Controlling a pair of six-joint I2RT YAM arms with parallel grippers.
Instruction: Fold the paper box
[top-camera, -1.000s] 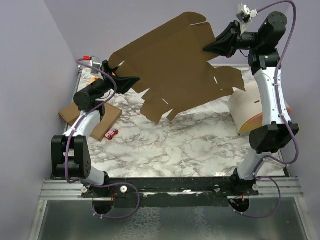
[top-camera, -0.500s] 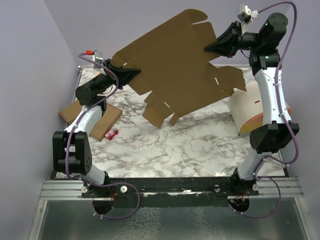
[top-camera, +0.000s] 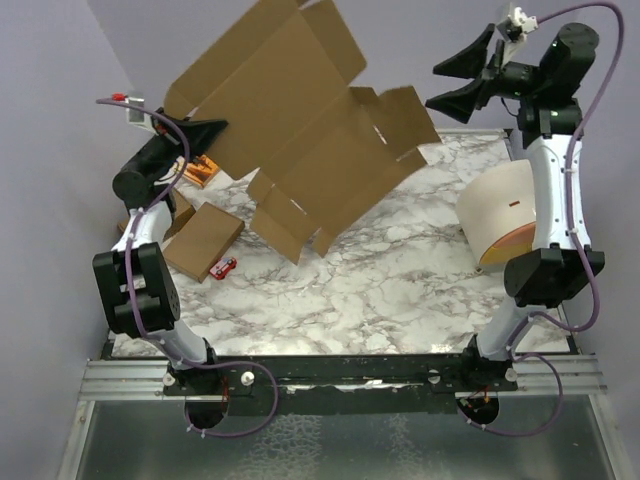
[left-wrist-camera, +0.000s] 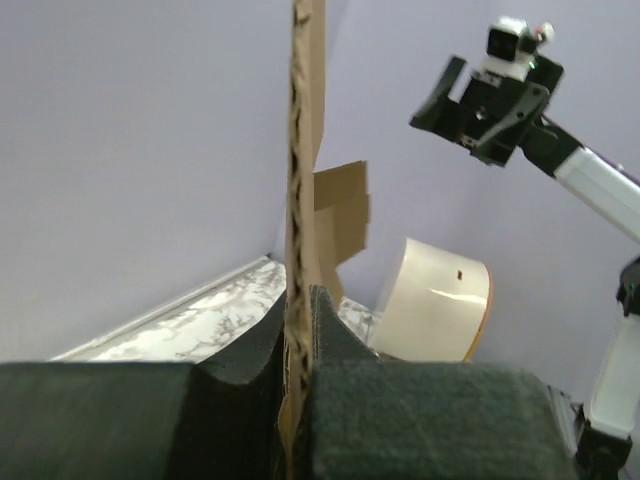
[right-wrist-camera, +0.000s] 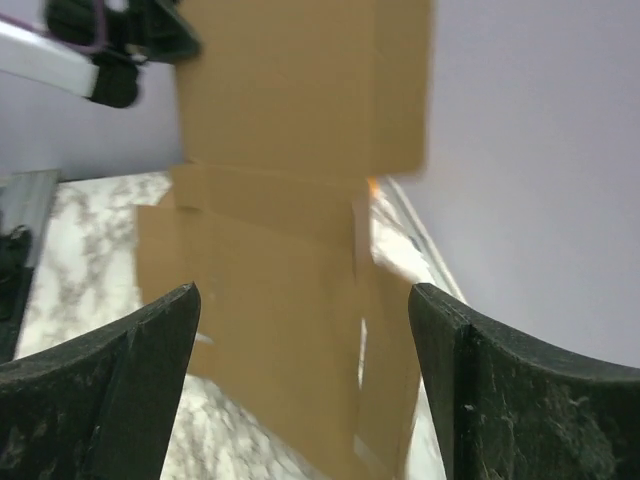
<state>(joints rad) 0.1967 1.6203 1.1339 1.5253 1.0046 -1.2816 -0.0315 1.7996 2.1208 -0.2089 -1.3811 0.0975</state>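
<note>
Nearest the arm bases, the marbled surface (top-camera: 400, 290) carries a small red item (top-camera: 225, 266) at about 8 o'clock, its markings too small to read. Just beyond it, toward 9 o'clock, lies a flat brown cardboard piece (top-camera: 203, 240). At 3 o'clock, beside the right arm, a cream round tub (top-camera: 495, 210) with an orange rim lies on its side; it bears a tiny dark mark that cannot be read, and what is inside it cannot be seen. Farther back at 10 o'clock, a small orange item (top-camera: 203, 170) shows partly behind the left arm. Above it the left claw (top-camera: 215, 128) is closed tight, pinching the left edge of the paper box (top-camera: 300, 120); the left wrist view shows the corrugated edge clamped upright between both pads. That big die-cut sheet hangs in the air, unfolded and tilted, spreading from 10 o'clock up to 12 o'clock, with its lower flaps drooping toward the middle of the surface; whether they touch it I cannot tell. Farthest off, at 1 o'clock, the right claw (top-camera: 436, 87) stands spread wide with nothing between its fingers, facing the sheet's right flap but apart from it.
</note>
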